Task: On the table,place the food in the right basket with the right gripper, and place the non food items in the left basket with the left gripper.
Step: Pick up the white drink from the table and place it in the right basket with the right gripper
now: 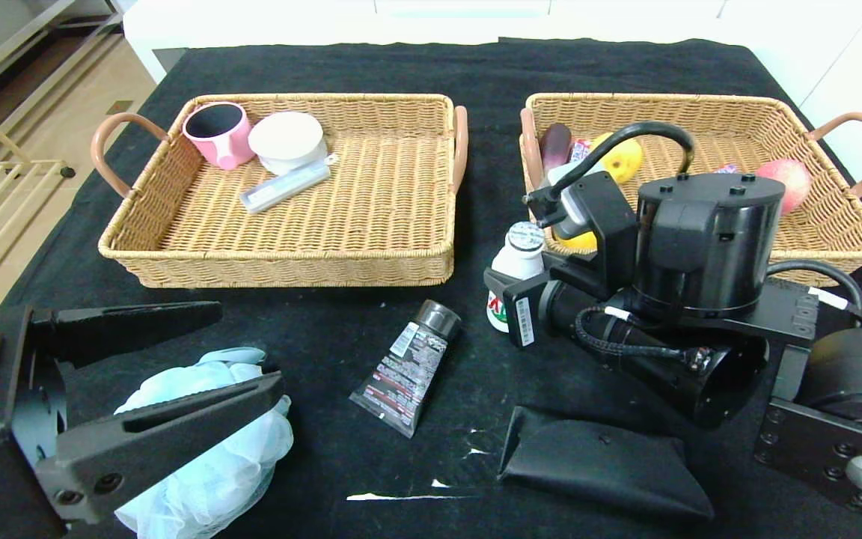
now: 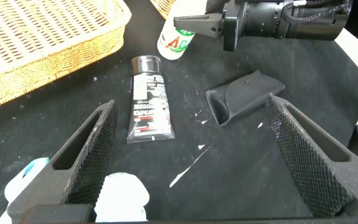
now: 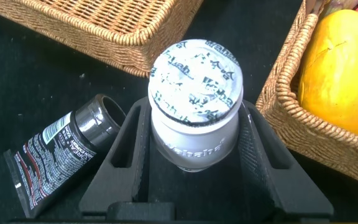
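Right gripper (image 3: 194, 162) stood near the table's centre, just in front of the right basket (image 1: 835, 247), its fingers (image 3: 126, 155) clenched on a white yogurt bottle (image 3: 194, 102). The foil lid carried printed characters, not legible; green and red lettering on the bottle's side was partly hidden by the fingers.

Left gripper (image 1: 154, 374) hovered at the near-left corner, jaws spread wide and grasping nothing, over a pale blue bath pouf (image 1: 214, 449) that it partly hid.

A dark tube (image 1: 408, 367) lay near the table's centre, its label text too small to read. A black pouch (image 1: 595, 464) lay to its right, apart from it.

Left basket (image 1: 401, 262) held a pink cup (image 1: 215, 133), a white bowl (image 1: 286, 141) and a grey bar (image 1: 285, 189).
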Available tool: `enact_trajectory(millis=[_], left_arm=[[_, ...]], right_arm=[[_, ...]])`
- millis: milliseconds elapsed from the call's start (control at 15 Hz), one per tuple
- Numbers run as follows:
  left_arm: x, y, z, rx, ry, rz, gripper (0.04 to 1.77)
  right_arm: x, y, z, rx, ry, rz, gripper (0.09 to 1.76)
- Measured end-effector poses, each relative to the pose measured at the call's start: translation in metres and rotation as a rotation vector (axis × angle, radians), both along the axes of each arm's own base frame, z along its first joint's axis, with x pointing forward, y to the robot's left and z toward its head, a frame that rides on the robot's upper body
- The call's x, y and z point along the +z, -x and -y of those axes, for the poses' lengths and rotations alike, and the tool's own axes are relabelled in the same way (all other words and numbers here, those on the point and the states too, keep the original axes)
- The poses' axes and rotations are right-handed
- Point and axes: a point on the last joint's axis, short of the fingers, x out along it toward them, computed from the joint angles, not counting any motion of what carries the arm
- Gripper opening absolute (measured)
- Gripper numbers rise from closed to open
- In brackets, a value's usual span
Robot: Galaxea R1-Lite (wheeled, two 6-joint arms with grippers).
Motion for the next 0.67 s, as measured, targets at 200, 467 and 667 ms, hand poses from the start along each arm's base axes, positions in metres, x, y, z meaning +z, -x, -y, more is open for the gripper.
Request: enact_trajectory(millis=[200, 467, 667], left_arm=[[-0.0001, -0.0001, 0.0001, 0.0, -0.001, 0.0, 1.72], [-0.0002, -0.0002, 0.0002, -0.001, -0.001, -0.001, 1.72], [-0.0015, -0.001, 0.0006, -0.001, -0.007, -0.004, 1.72]], right_arm=[[-0.0011, 0.0, 0.0002, 0.0, 0.002, -0.003, 0.88], [0.0011, 0.0027, 0.0011, 0.008, 0.003, -0.004, 0.88], [0.0079, 0.0096, 0.0025, 0.019, -0.004, 0.005, 0.88]])
